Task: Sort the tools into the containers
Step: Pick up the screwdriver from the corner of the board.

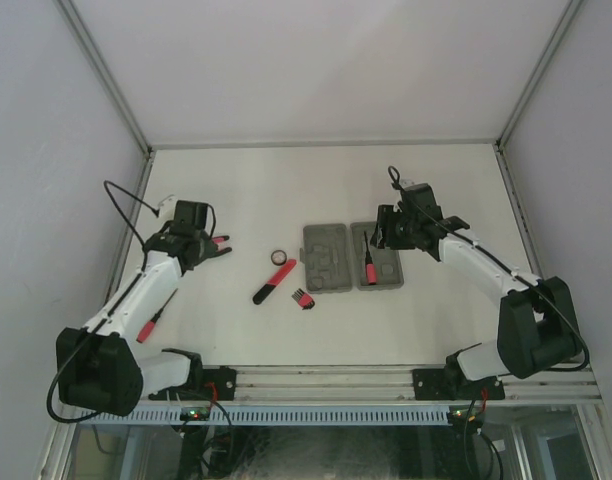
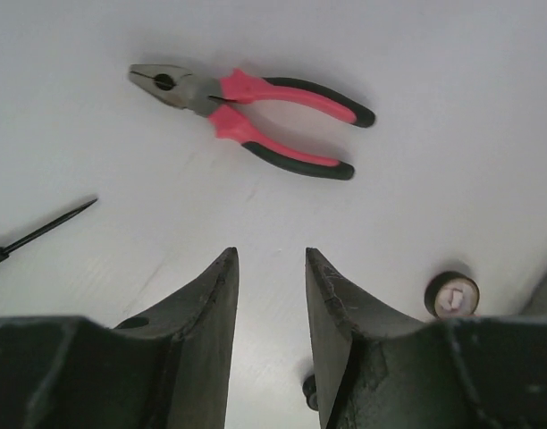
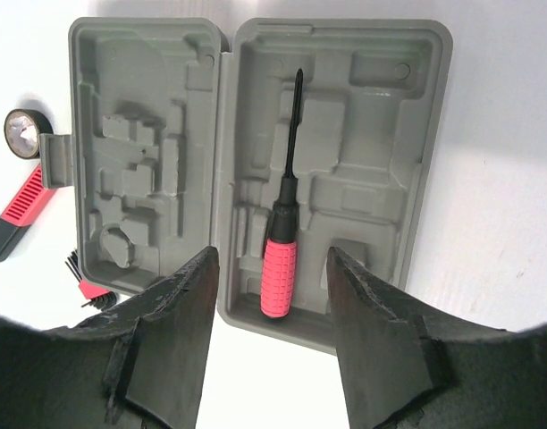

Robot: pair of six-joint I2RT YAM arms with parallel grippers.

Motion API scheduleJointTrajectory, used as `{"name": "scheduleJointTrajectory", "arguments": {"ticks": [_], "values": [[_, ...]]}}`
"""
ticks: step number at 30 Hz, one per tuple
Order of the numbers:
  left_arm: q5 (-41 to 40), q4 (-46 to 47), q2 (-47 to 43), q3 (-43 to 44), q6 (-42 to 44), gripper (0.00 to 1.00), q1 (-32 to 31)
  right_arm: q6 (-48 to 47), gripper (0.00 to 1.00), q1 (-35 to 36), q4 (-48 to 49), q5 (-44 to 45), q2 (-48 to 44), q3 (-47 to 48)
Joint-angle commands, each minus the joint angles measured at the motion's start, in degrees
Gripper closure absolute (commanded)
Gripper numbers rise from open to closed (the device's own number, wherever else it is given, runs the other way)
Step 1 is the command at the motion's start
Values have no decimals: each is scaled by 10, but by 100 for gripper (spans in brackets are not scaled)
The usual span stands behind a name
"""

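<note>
Here, red-handled pliers [image 2: 247, 116] on the tabletop [image 2: 434, 223], upper centre of left wrist view, straight ahead of left gripper [image 2: 271, 256], long axis crosswise; gripper partly open, empty. Right gripper [image 3: 272, 255] parted, empty, over grey tool case [image 3: 430, 134].

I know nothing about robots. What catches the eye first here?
An open grey tool case lies in the middle, with one red-handled screwdriver resting in its right half, below the open right gripper. Off to the left, red-handled pliers lie on the white table, just ahead of the open left gripper.
</note>
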Motion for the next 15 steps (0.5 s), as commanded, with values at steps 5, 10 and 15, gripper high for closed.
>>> {"name": "scheduleJointTrajectory", "arguments": {"ticks": [5,10,15], "values": [[-37,-53,-55,-61,-97,49,79,12,49,-5,33,-21,11,2],[-72,-110,-106,-85,-188,41,121,9,49,-9,41,-39,23,2],[-101,-180,-148,-104,-301,30,187,7,49,-14,42,-62,36,8]]}}
